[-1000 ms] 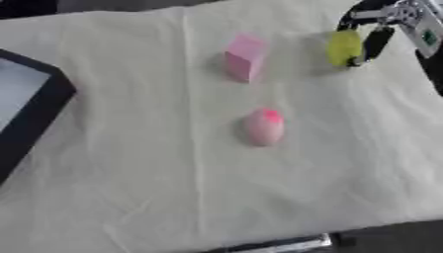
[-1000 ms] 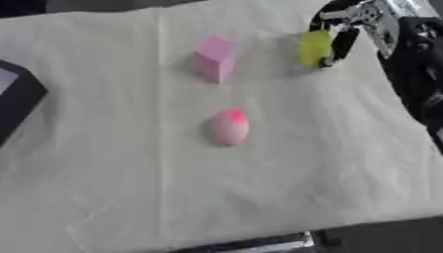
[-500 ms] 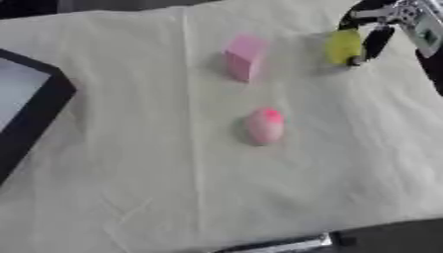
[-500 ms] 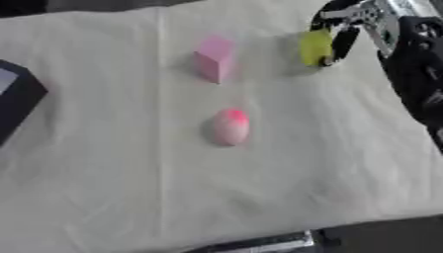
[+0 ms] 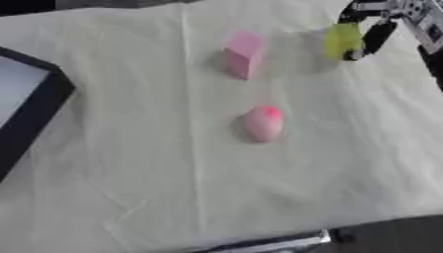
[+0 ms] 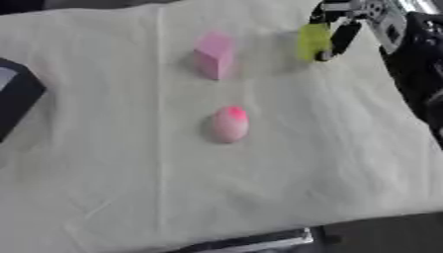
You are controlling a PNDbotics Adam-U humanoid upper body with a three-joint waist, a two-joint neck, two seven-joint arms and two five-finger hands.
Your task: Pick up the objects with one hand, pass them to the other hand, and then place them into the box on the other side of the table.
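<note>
My right hand (image 6: pixel 350 20) comes in from the upper right, its dark fingers curled round a yellow-green object (image 6: pixel 312 41) just above the cloth. A pink block (image 5: pixel 243 53) stands at the far middle of the table. Nearer to me lies a pink egg-shaped object (image 5: pixel 264 123) with a redder top. The black box (image 5: pixel 34 111) with a pale inside shows at the left edge. My left hand is out of sight.
A cream cloth (image 5: pixel 173 188) covers the table. Its near edge runs along the bottom, with a dark bar (image 5: pixel 277 243) below it. My right arm (image 6: pixel 420 74) fills the right edge.
The right hand and the yellow-green object have hardly moved. The pink block and pink egg lie as before.
</note>
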